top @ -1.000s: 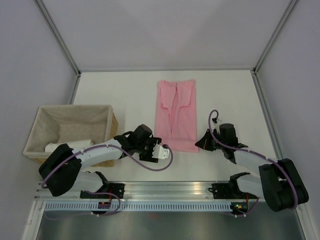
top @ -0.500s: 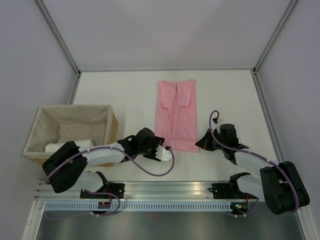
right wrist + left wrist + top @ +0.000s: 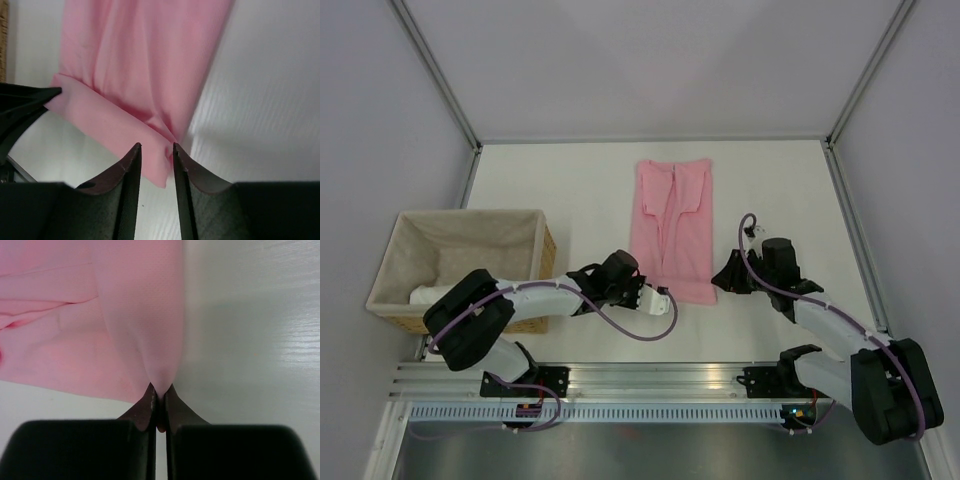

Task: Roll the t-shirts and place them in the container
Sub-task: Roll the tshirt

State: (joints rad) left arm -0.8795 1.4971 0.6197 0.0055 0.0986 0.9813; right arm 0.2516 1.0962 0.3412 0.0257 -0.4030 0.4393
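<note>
The plain light-pink short-sleeved t-shirt (image 3: 672,235) lay flat in the middle of the white table (image 3: 550,180). It was folded lengthwise into a narrow strip with its collar at the far end. That fold looked done, and the near hem was already turned up over the shirt in a band, so the rolling itself had begun. The left gripper (image 3: 158,395) was clamped tight on the hem's near left corner. The right gripper (image 3: 156,146) sat at the near right corner with its jaws parted, the cloth lying loose in the gap. A lined wicker basket (image 3: 470,214) stood well to the left.
</note>
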